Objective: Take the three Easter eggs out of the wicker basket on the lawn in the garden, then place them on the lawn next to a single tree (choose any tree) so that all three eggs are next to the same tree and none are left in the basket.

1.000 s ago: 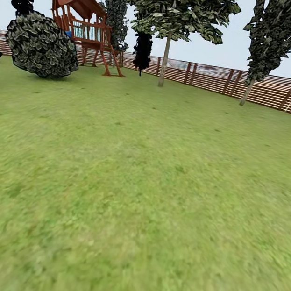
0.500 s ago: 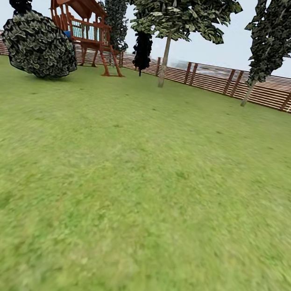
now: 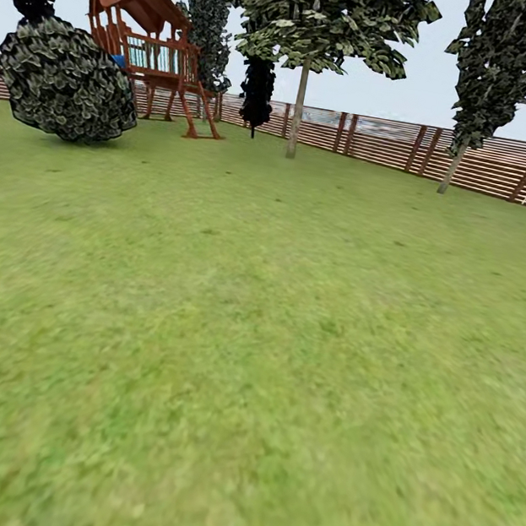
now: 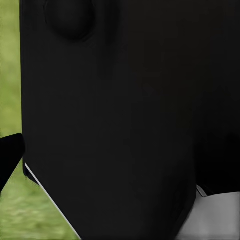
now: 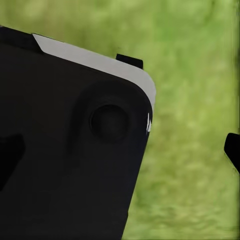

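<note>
Green lawn (image 3: 250,338) stretches ahead of me in the fenced garden. A tree (image 3: 297,115) with a straight pale trunk and pale-speckled foliage stands at the far side, near the fence. The Easter eggs and the wicker basket are out of view. In the left wrist view, my left gripper (image 4: 120,160) hangs in front of my black body, with one dark fingertip (image 4: 9,160) at the picture's edge over grass. My right gripper (image 5: 120,152) has its fingertips (image 5: 233,150) far apart at opposite edges, with nothing between them.
A round dark bush (image 3: 67,80) and a wooden playset (image 3: 149,47) stand at the far left. A brown slatted fence (image 3: 484,167) runs along the back, with a leaning dark tree (image 3: 489,87) at the right and thin dark trees (image 3: 258,91) behind.
The whole head view has shifted a little: the bush and playset have slid left and the far trees look slightly nearer, so the camera has moved. Nothing on the lawn has moved.
</note>
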You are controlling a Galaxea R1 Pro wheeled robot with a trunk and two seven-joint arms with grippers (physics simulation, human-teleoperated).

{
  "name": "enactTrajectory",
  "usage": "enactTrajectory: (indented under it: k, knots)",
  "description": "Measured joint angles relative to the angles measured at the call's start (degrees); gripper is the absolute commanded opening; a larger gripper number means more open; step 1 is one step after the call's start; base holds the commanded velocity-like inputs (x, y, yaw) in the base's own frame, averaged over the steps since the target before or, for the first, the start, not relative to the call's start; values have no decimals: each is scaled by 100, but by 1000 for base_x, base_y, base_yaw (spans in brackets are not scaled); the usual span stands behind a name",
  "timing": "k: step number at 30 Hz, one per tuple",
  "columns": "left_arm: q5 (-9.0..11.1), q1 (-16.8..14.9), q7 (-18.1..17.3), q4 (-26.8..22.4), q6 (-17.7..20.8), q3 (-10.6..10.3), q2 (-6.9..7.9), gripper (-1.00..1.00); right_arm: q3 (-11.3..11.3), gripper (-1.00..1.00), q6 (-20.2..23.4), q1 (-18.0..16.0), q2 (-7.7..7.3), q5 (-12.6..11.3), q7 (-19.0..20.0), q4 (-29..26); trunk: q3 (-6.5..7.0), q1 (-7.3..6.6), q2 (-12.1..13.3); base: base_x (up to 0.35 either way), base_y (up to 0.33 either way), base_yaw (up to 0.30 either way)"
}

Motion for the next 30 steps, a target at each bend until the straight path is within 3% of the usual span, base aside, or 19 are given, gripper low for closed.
enactTrajectory:
  k: [30]
  knots:
    - [-1, 0, -1, 0, 0, 4, 0, 100, 0, 100, 0, 0, 0, -1, 0, 0, 0, 0, 0, 339, 0, 0]
